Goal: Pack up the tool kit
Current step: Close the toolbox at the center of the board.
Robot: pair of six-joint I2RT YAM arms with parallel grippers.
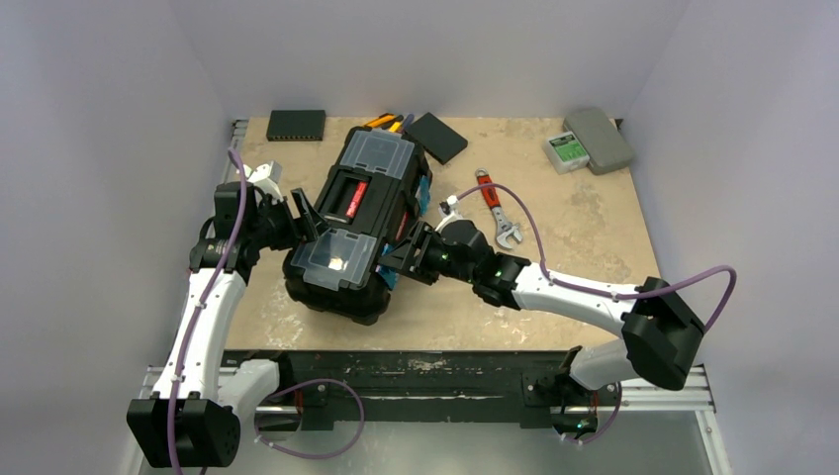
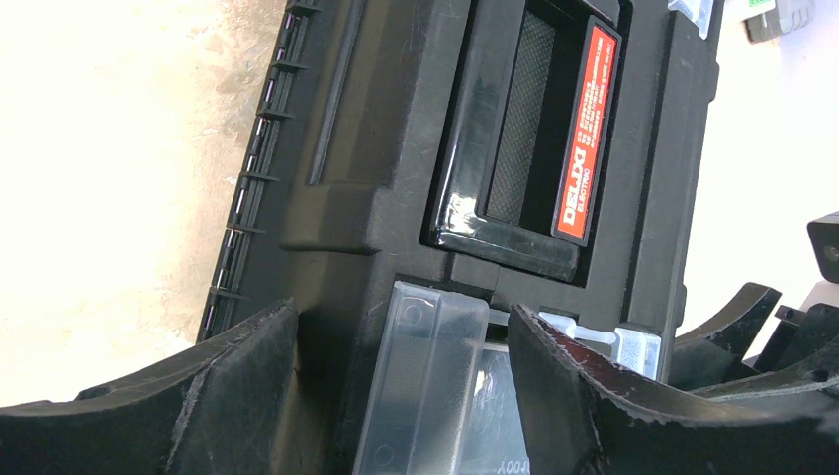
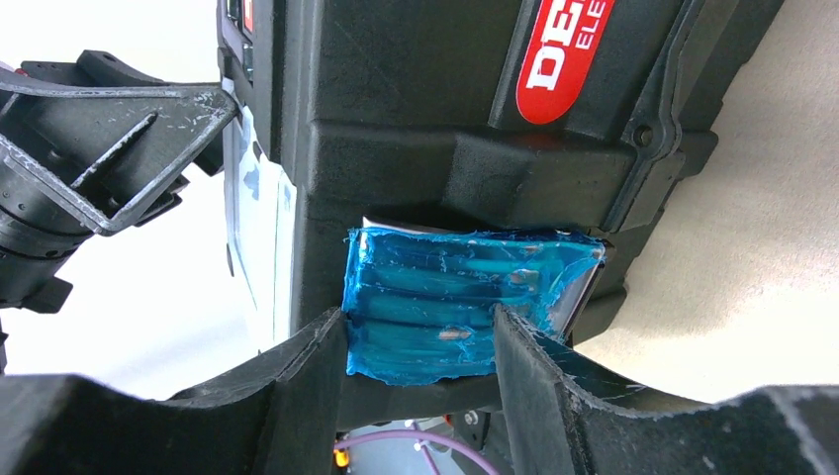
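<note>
The black toolbox (image 1: 368, 213) lies tilted on the table, lid shut, with two clear-lidded compartments (image 1: 332, 255) and a red-marked handle (image 2: 584, 139). My left gripper (image 1: 309, 220) is open at its left side. In the left wrist view (image 2: 401, 346) its fingers straddle the edge of the near clear lid (image 2: 425, 386), with a gap on the left. My right gripper (image 1: 403, 253) is at the toolbox's right side. In the right wrist view (image 3: 420, 332) it is partly open at the blue film-covered latch (image 3: 445, 287). A red-handled wrench (image 1: 498, 210) lies right of the toolbox. Yellow-handled tools (image 1: 388, 122) lie behind it.
A small flat black box (image 1: 437, 137) lies behind the toolbox and another flat black box (image 1: 296, 124) at the back left. A grey case (image 1: 601, 139) with a green-labelled device (image 1: 566, 150) sits at the back right. White walls close in the table.
</note>
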